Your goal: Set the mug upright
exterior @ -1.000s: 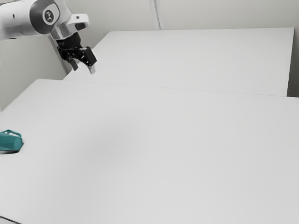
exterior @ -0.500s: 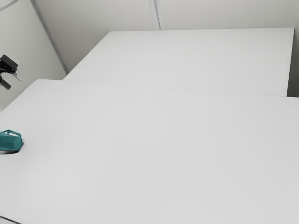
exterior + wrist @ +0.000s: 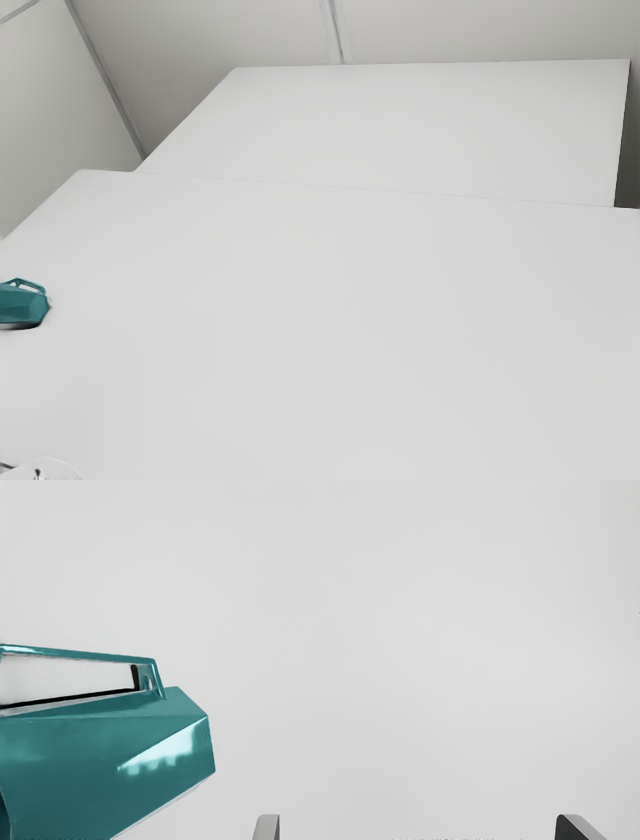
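Observation:
The teal mug (image 3: 22, 304) lies on its side on the white table at the exterior view's left edge, part of it cut off there, its handle on the far side. In the wrist view the faceted mug (image 3: 110, 760) is close by, outside the space between the fingertips and beside one of them. My gripper (image 3: 417, 827) stands open with its fingertips wide apart and nothing between them.
The white table (image 3: 330, 320) stretches across the exterior view, with a second white surface (image 3: 400, 125) behind it. A white rounded part (image 3: 45, 470) shows at the near left corner, beside a thin dark line.
The arm and gripper have swung out past the exterior view's left edge, and a white rounded part has come in at the lower left corner. The mug has not moved.

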Robot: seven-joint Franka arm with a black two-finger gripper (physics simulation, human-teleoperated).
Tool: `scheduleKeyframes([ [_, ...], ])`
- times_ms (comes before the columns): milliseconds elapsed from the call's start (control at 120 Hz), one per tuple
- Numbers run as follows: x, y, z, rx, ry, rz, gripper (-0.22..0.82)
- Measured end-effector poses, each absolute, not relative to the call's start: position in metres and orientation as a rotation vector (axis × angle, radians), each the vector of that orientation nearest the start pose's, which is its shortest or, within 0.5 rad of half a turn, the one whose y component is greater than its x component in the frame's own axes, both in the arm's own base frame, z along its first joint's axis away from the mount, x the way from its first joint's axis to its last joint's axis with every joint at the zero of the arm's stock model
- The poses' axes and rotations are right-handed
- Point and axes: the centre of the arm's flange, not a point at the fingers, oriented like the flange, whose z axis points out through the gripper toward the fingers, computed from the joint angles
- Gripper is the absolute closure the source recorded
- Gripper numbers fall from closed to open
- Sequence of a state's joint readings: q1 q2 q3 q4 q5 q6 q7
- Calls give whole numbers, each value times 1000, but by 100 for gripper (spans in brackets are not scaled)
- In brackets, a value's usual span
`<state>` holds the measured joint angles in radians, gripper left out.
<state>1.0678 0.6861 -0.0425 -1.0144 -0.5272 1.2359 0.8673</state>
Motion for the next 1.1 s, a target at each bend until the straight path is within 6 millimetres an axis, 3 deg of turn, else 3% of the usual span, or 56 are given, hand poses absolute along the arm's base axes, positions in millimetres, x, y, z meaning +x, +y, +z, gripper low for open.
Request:
scheduleKeyframes([
  [233, 379, 608, 406, 2441, 100, 344, 0],
  [408, 368, 628, 347, 2408, 108, 374, 0],
  [483, 370, 631, 332, 2393, 93, 411, 0],
  [667, 375, 633, 317, 2387, 65, 468, 0],
  [850, 376, 620, 286, 2330, 62, 427, 0],
  [1000, 381, 611, 282, 2293, 51, 413, 0],
  [1033, 382, 610, 282, 2281, 48, 415, 3],
  [1100, 386, 605, 284, 2259, 34, 422, 19],
])
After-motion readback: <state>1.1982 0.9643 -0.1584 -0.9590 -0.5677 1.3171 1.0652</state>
